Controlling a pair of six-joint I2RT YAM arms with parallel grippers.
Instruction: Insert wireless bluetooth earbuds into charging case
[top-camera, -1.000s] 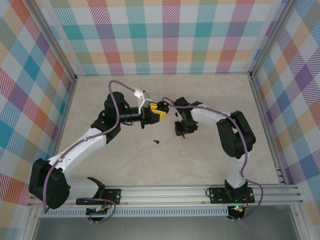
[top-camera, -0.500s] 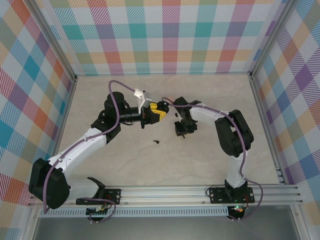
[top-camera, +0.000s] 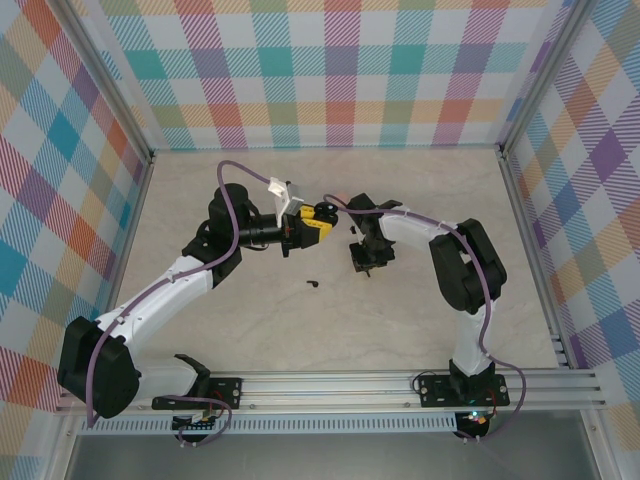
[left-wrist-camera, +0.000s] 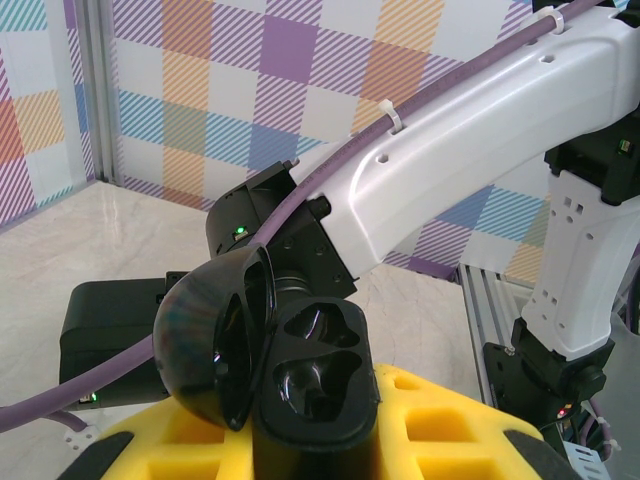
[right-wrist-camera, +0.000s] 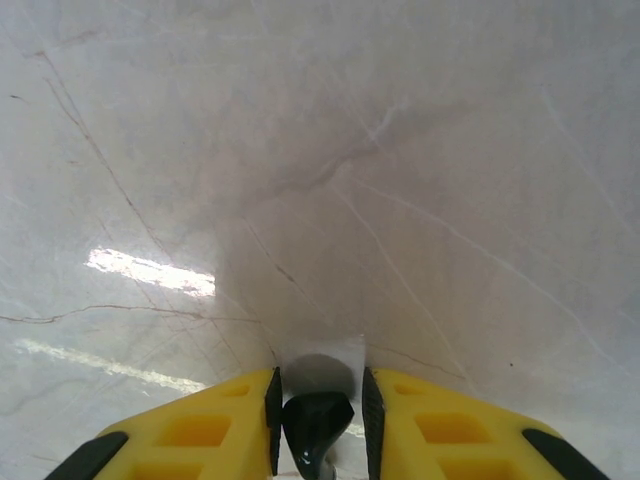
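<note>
Top external: marble tabletop (top-camera: 250, 330). My left end effector (top-camera: 320, 218) is clamped on the open black charging case (left-wrist-camera: 312, 385), its lid swung aside and both recesses empty. My right end effector (top-camera: 366, 263) points down at the tabletop, pads flanking a black earbud (right-wrist-camera: 316, 425); whether they pinch it I cannot tell. A second black earbud (top-camera: 313, 283) lies loose nearby.
</note>
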